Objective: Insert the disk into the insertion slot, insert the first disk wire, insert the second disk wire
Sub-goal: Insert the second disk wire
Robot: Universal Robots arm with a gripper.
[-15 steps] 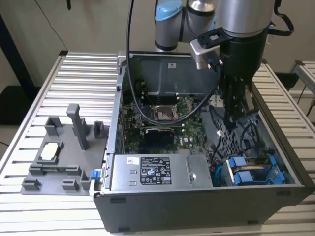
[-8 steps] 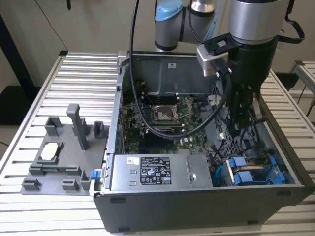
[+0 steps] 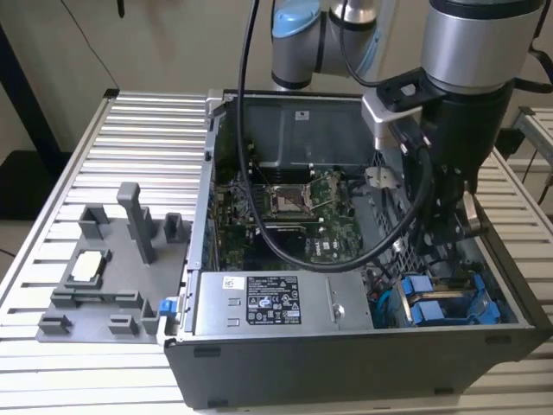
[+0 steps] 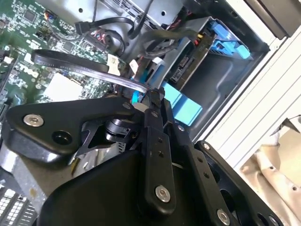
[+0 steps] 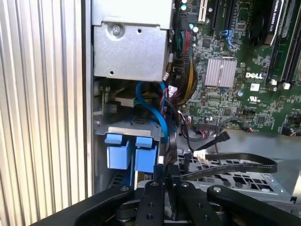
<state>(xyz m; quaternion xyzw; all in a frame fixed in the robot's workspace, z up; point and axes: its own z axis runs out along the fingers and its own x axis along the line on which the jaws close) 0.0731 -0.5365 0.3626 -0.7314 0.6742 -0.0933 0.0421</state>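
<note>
**A:** Where is the gripper?

**B:** Down inside the open computer case, at the corner by the drive bay. In both wrist views its black fingers are drawn close together on the end of a flat black cable, which arches away from the tips and runs out over the perforated metal wall.

**A:** So it is gripping the cable?

**B:** It looks pinched between the tips, with almost no gap left. The contact point itself is partly hidden by the linkage, so I say that with some caution.

**A:** And the disk?

**B:** The disk already sits in the insertion slot, just beyond the fingertips. In the second wrist view its dark underside and the bright blue carrier lie in the grey bay. In the first wrist view two blue tabs stand just beside the fingers, with a blue wire looping above them.

**A:** What else is near?

**B:** A bundle of coloured wires hangs beside the green motherboard, further off from the tips. In the exterior view the silver power-supply box lies along the case's front edge, and a grey fixture plate rests on the slatted table, well apart from the arm.
</note>
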